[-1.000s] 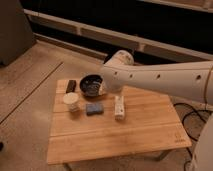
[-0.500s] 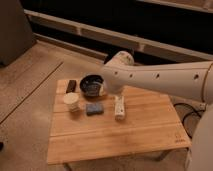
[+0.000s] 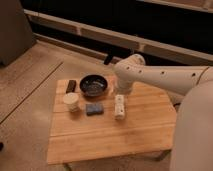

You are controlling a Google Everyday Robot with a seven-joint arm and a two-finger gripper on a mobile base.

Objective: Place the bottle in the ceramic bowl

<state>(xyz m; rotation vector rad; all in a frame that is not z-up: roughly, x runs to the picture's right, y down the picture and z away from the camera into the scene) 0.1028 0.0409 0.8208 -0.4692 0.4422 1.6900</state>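
Only the arm has moved since the earlier frames: it has come down and gone sideways, and the things on the table [image 3: 110,137] lie where they were. The white arm comes in from the right side and bends down at its round joint. The gripper [image 3: 119,107] points down and hangs well above the table top, near the middle of the table. It is just right of the bowl in the picture. I cannot tell if the gripper is spread or pinching something. A white shape is on the table just right of the blue sponge, but I cannot tell if it is the bottle, so I cannot tell where the bottle is. The bowl is round, dark and shiny, and it stands near the back edge of the table. A small dark block [image 3: 71,86] lies just left of the bowl. A white cup [image 3: 71,102] stands in front of that block, left of the sponge. The cup, the sponge and the white shape make a row across the table. The table is light wood slats on a speckled floor [image 3: 30,100].
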